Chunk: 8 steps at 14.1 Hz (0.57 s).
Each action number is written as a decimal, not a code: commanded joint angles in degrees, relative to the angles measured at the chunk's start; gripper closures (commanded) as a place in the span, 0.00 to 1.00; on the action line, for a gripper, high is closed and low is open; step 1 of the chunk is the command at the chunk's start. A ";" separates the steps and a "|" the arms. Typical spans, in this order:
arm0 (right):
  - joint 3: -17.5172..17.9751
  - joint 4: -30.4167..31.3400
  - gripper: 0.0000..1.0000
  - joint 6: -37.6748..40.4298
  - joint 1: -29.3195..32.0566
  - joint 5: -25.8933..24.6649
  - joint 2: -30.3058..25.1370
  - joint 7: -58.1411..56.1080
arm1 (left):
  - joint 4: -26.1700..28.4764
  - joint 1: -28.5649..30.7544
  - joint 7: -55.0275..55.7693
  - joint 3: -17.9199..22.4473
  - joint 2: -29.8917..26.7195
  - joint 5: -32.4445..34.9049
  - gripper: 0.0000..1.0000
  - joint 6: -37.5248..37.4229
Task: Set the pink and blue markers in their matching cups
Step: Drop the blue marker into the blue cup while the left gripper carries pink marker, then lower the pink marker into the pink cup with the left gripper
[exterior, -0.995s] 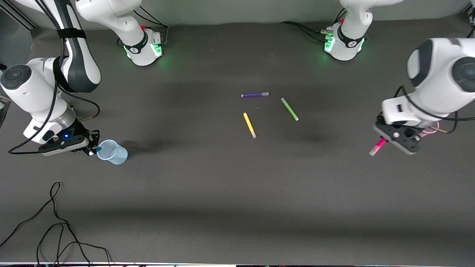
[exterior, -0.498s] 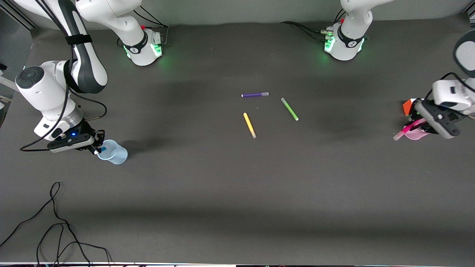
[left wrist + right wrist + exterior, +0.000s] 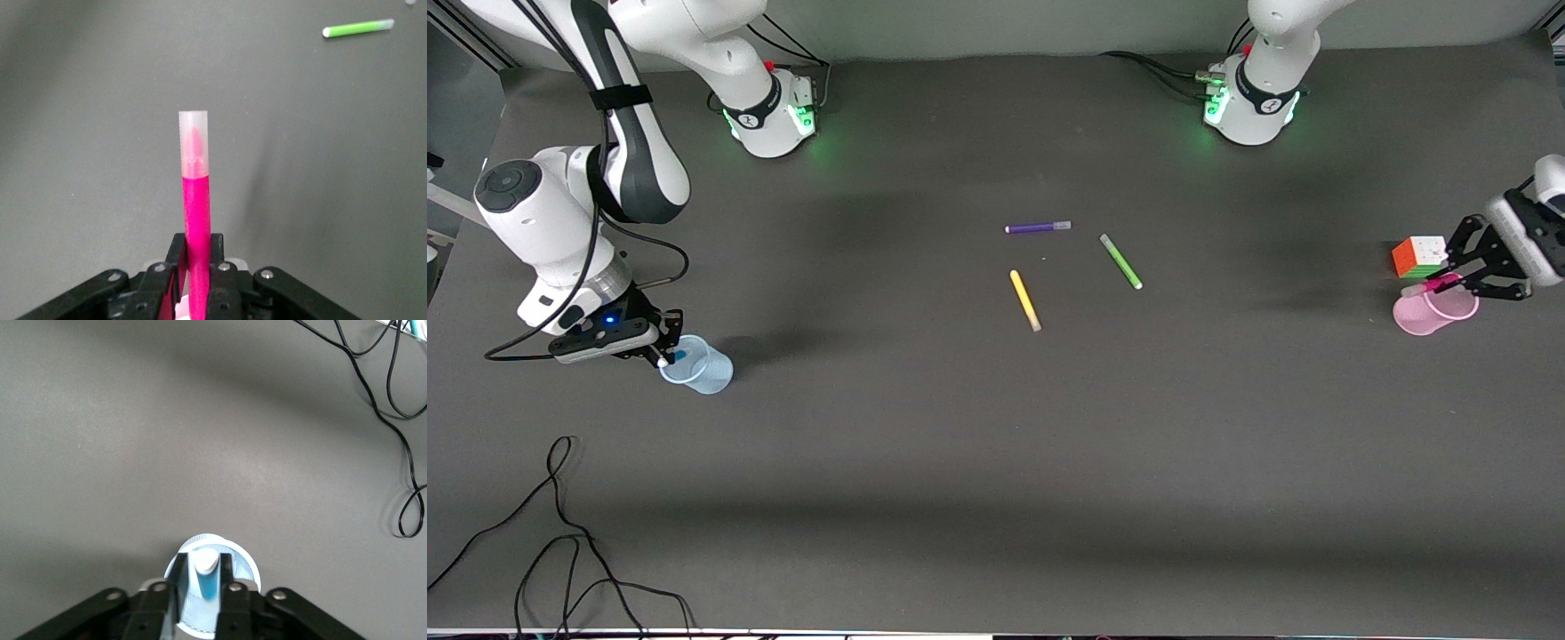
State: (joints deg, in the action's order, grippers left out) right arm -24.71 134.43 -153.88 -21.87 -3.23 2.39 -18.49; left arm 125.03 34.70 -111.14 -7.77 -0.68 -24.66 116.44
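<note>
Neither marker dropped yet: my left end effector (image 3: pixel 1449 283) grips the pink marker (image 3: pixel 195 207) over the pink cup (image 3: pixel 1436 313); my right end effector (image 3: pixel 665 354) pinches the blue marker (image 3: pixel 207 577) inside the blue cup (image 3: pixel 698 366).

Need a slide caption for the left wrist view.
Left gripper shut on the pink marker, cap pointing out over the dark table; green marker lying farther off.

right gripper (image 3: pixel 204 587) — fingers (image 3: pixel 232 597) clamped on the blue marker (image 3: pixel 206 577) | marker upright, whitish end up, its lower part inside the pale blue cup's (image 3: pixel 245 565) mouth | cup standing on the grey counter (image 3: pixel 167 440) | black cable (image 3: pixel 393 407) — looping over the counter, well apart from the cup
</note>
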 commanded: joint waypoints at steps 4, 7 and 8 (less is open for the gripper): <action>-0.43 0.22 0.00 -0.63 -0.46 1.56 -0.02 -1.02 | -1.01 11.17 -25.32 -0.58 10.16 -10.23 1.00 -1.57; -0.34 -0.48 0.00 0.42 -0.55 1.56 -0.02 -0.76 | -4.17 12.32 -31.39 -0.58 14.29 -10.93 1.00 -2.35; -0.25 -1.18 0.00 2.43 -0.55 1.56 -0.11 -0.76 | -5.23 13.46 -33.07 -0.58 15.87 -12.51 1.00 -4.19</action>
State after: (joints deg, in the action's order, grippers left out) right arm -24.71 134.35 -153.63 -21.89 -3.22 2.43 -18.49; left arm 123.28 46.37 -139.75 -7.68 12.23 -34.49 115.51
